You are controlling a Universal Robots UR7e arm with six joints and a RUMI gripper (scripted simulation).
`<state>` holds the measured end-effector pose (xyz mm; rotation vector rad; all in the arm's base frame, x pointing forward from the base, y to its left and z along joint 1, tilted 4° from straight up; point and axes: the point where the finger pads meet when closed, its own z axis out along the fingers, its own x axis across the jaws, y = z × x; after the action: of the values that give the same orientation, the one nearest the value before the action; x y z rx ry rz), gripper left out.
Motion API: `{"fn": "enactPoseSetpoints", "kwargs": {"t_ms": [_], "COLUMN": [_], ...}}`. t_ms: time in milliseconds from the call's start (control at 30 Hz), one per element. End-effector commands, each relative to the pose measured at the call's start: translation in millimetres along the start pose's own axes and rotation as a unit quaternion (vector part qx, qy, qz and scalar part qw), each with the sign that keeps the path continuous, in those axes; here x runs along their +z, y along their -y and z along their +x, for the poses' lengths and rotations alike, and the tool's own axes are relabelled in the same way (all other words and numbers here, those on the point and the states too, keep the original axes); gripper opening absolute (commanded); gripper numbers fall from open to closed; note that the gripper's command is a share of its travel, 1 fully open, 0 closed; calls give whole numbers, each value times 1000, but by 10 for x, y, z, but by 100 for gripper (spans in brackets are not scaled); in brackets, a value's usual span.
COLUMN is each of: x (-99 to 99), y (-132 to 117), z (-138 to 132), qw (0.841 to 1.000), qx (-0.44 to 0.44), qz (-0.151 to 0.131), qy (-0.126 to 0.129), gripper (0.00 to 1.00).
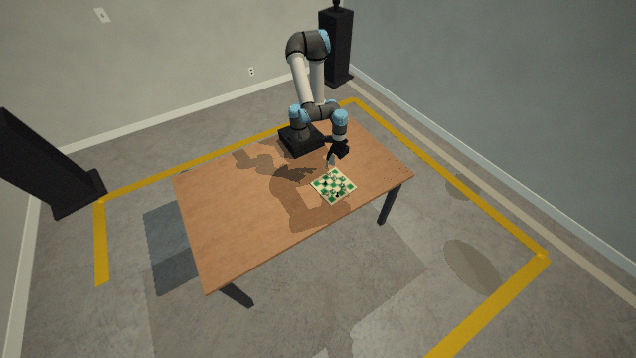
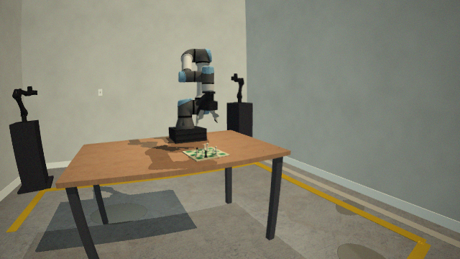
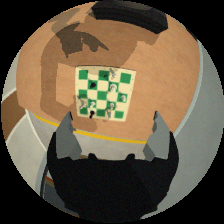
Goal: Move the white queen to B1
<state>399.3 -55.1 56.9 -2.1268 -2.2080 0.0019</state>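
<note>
A small green-and-cream chessboard (image 1: 323, 196) (image 2: 223, 155) (image 3: 123, 118) lies on the wooden table (image 1: 238, 229) (image 2: 115, 162) in front of the robot base. Several white pieces and a few dark ones stand upright on it. They are too small for me to tell which one is the white queen. A tall white piece (image 2: 207, 148) stands near the board's middle, and a black piece (image 2: 205, 155) (image 3: 92, 113) stands at one edge. My gripper (image 1: 331, 162) (image 2: 207, 119) (image 3: 112, 120) is open and empty. It hangs high above the table beside the board's back edge, pointing down.
The black robot base (image 1: 300, 141) (image 2: 187, 134) (image 3: 130, 12) stands on the table just behind the board. The table's right edge lies close to the board. Black camera stands are on the floor around the table.
</note>
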Motion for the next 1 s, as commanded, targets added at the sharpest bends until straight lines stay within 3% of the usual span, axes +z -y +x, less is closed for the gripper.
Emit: {"fn": "enactPoseSetpoints", "kwargs": {"t_ms": [0, 133, 300, 433, 467, 967], "x": [-4, 27, 363, 393, 393, 393], "y": [-3, -5, -4, -2, -2, -2], "z": [-1, -2, -1, -1, -1, -1], "qw": [1000, 1000, 1000, 1000, 1000, 1000], "qx": [0, 0, 0, 0, 0, 0], "qz": [-1, -1, -1, -1, -1, -1], "qy": [0, 0, 0, 0, 0, 0], "gripper": [100, 100, 100, 100, 25, 25]}}
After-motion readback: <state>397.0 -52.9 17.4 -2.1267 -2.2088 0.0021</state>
